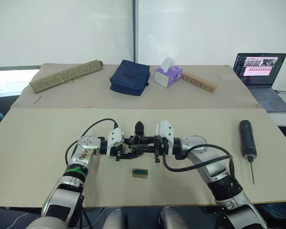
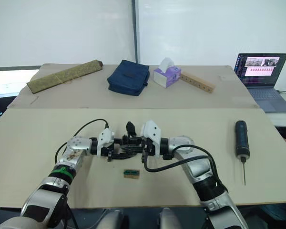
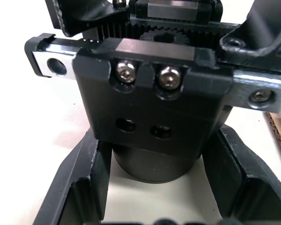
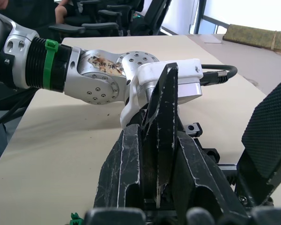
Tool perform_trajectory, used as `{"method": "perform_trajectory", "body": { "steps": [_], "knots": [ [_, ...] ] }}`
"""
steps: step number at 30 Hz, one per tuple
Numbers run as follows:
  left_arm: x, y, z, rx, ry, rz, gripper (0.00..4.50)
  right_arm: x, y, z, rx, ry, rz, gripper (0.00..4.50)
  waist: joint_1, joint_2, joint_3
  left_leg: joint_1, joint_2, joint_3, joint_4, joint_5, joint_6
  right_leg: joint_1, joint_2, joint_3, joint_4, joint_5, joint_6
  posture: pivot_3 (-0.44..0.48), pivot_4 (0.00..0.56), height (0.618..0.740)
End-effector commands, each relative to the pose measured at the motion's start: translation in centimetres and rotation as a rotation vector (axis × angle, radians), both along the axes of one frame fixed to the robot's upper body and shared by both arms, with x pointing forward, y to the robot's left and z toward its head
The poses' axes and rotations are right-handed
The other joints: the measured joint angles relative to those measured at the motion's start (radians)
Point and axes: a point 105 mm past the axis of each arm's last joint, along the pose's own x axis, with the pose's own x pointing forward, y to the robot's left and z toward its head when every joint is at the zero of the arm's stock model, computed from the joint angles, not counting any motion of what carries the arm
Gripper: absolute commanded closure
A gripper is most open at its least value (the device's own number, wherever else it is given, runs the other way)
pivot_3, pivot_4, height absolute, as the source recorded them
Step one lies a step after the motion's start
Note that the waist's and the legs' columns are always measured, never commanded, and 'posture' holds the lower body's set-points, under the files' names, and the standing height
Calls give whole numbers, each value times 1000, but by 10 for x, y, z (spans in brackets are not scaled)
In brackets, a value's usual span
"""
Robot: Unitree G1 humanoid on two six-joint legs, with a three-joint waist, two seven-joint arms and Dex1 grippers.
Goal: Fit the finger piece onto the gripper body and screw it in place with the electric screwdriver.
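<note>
The two arms meet at the middle of the near table [image 1: 33,143], wrists facing each other. The gripper body [image 1: 136,143] sits between them, above the tabletop, with its long toothed rail running near to far across the line of the two wrists.

The left gripper [image 1: 120,149] holds the gripper body from the left side. In the left wrist view its two black fingers [image 3: 86,180] flank the round base of the gripper body [image 3: 152,119], one on each side, pinching the base between them. Two screw heads and two empty holes show on the block's facing side.

The right gripper [image 1: 155,147] approaches from the right side. In the right wrist view its fingers [image 4: 122,173] are closed on the finger piece [image 4: 160,126], which stands between them with its long axis upright and its tapered tip pointing up. In the head views a pointed black finger [image 1: 139,127] stands up and away from the robot above the block.

The electric screwdriver [image 1: 247,141] lies on the table well apart to the right, its long axis running near to far, thin bit toward the near edge. A small tan-and-green block [image 1: 139,172] lies just in front of the grippers.
</note>
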Motion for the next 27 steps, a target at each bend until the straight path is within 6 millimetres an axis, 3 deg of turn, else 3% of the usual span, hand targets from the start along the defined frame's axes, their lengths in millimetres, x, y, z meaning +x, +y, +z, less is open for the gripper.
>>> {"method": "perform_trajectory", "body": {
  "steps": [1,8,14,22,23,27],
  "knots": [
    [-7,2,-8,25,37,-23,2230,-1,-2,-33,-105,106,-24,4094,-1,0,-1,0,0,0,0,0,0,0,0,0,0,0,0,0,150,740],
    [-6,2,-7,28,35,-16,2230,14,-14,-45,-182,82,-97,4094,-4,0,-1,3,0,1,-1,0,0,2,1,1,0,0,0,0,150,740],
    [-6,1,-9,19,46,-8,2230,16,-12,-33,-174,62,-72,4094,-4,0,-1,17,1,1,-6,0,0,16,1,1,-4,-2,-2,0,150,740],
    [-7,-1,-13,24,65,-4,2230,9,-3,0,-70,3,6,4094,-4,0,-1,16,1,1,-6,0,0,15,1,0,-4,-2,-2,0,150,740],
    [-7,-1,-13,24,67,-1,2230,7,-2,6,-41,-4,22,3070,-3,0,-1,16,1,1,-6,0,0,15,1,0,-4,-2,-2,0,150,740],
    [-5,0,-14,28,70,9,2230,0,1,30,62,-36,72,1700,0,1,-1,12,1,0,-6,0,0,12,1,0,-5,-2,-2,0,150,740]
  ]
}}
